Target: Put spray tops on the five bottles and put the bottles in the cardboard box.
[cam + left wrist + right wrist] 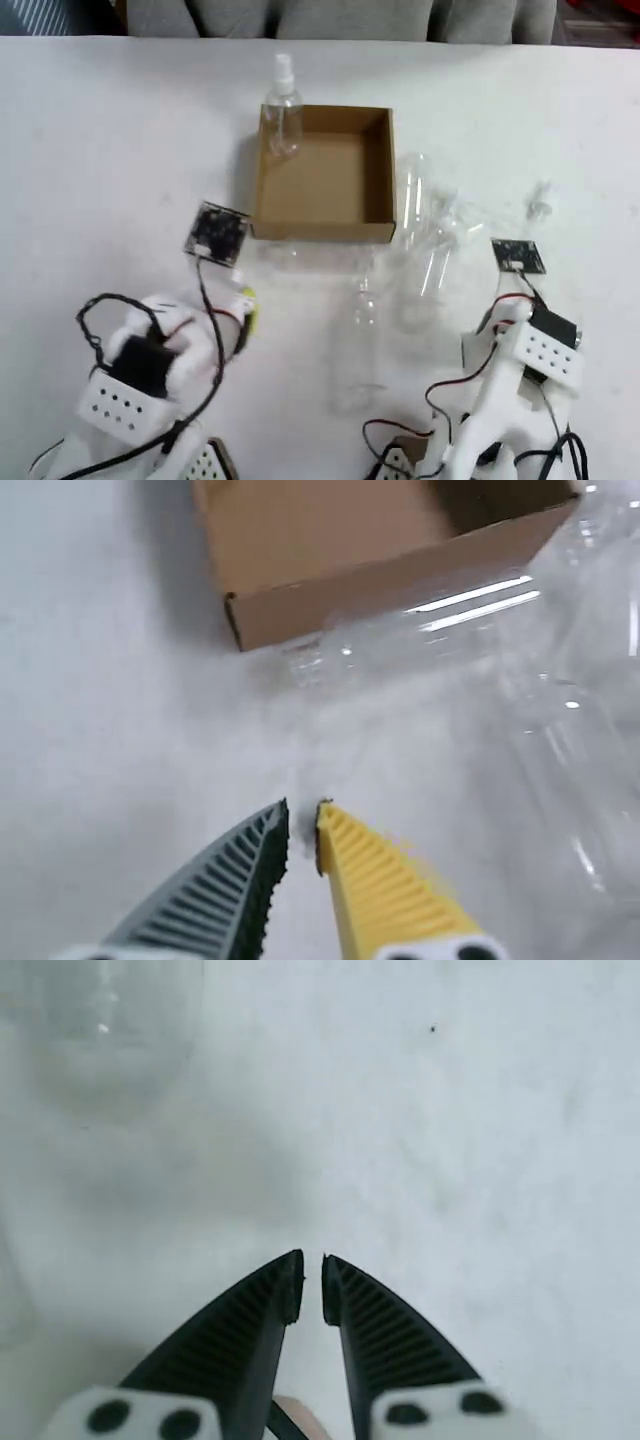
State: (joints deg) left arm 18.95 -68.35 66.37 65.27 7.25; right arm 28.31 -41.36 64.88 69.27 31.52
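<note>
The open cardboard box (325,218) sits mid-table, and its near wall (400,575) shows in the left wrist view. One clear bottle with a white spray top (283,105) stands upright at the box's far left corner, seemingly inside. Several clear topless bottles lie on the table: one along the box's near wall (305,256) (450,630), one nearer me (365,305), others right of the box (425,235). My left gripper (302,825) (246,306) is shut and holds nothing, short of the box's near left corner. My right gripper (311,1278) is shut over bare table, a bottle's base (110,1020) ahead of it.
A small clear piece, perhaps a spray top (541,203), lies at the right of the bottles. Both arms' bases and cables crowd the near edge. Grey chairs stand behind the table's far edge. White tabletop (110,140) stretches to the left of the box.
</note>
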